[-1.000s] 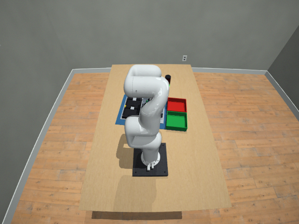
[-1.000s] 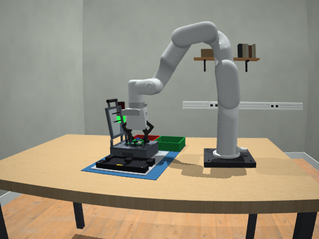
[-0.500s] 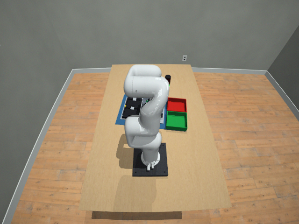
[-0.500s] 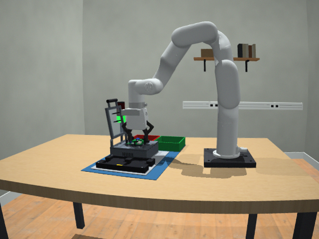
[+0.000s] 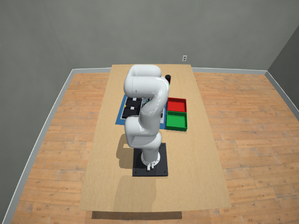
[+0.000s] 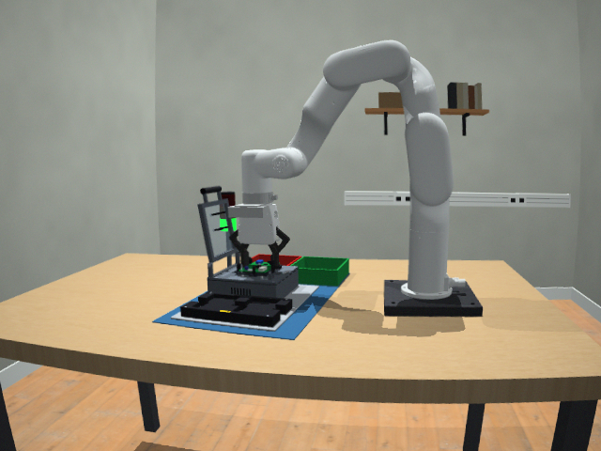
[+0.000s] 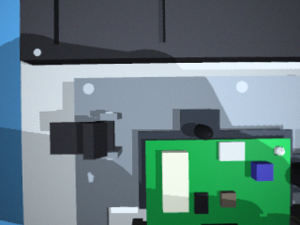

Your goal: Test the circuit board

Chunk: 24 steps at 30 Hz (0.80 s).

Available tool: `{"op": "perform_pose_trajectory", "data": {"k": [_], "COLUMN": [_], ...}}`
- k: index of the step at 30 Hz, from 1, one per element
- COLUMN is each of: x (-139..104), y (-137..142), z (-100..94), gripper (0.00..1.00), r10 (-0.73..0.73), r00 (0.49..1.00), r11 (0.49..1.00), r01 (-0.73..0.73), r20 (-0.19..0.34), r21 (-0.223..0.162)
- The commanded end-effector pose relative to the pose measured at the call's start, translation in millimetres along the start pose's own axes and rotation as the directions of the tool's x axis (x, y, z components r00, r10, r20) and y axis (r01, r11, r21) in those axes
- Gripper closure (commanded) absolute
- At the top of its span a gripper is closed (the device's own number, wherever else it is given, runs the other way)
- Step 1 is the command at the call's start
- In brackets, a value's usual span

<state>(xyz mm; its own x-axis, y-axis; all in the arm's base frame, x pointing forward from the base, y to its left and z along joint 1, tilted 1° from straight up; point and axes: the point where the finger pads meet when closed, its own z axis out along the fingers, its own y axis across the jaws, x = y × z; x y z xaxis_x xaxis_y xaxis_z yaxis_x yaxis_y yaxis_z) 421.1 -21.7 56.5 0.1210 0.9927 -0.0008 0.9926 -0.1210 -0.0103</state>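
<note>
The green circuit board (image 7: 216, 187) (image 6: 256, 270) lies flat in the grey tester (image 6: 252, 286) (image 7: 131, 98), component side up. Its cream white connector (image 7: 175, 180) is on the board's left part in the wrist view. A lone black post (image 7: 202, 131) stands at the board's upper edge, and a pale pin (image 7: 279, 151) shows at one corner hole. The tester's lid (image 6: 211, 238) (image 7: 141, 28) stands open and upright. The signal light (image 6: 225, 224) glows green. My gripper (image 6: 260, 267) reaches straight down with a finger on each side of the board and is shut on it.
The black tray (image 6: 233, 310) (image 5: 131, 108) sits on the blue mat (image 6: 300, 320) (image 5: 119, 120) in front of the tester. The green bin (image 6: 322, 272) (image 5: 176, 127) and the red bin (image 6: 286, 259) (image 5: 177, 98) stand side by side beyond it. A black block (image 7: 82, 138) sits on the tester's left.
</note>
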Motion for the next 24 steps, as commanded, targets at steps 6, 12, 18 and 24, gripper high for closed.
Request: {"op": "perform_pose_trajectory", "data": {"k": [6, 12, 18, 24], "x": [0.1, 0.1, 0.0, 0.0], "y": [1.2, 1.2, 1.2, 1.2], "z": [-3.0, -4.3, -5.8, -7.0], "gripper": [0.21, 0.21, 0.21, 0.21], "r10": [0.0, 0.0, 0.0, 0.0], "r00": [1.0, 1.0, 1.0, 1.0], "r11": [1.0, 1.0, 1.0, 1.0], "r01": [0.0, 0.0, 0.0, 0.0], "r20": [0.0, 0.0, 0.0, 0.0], "r21": [-0.003, -0.003, -0.003, -0.003]}}
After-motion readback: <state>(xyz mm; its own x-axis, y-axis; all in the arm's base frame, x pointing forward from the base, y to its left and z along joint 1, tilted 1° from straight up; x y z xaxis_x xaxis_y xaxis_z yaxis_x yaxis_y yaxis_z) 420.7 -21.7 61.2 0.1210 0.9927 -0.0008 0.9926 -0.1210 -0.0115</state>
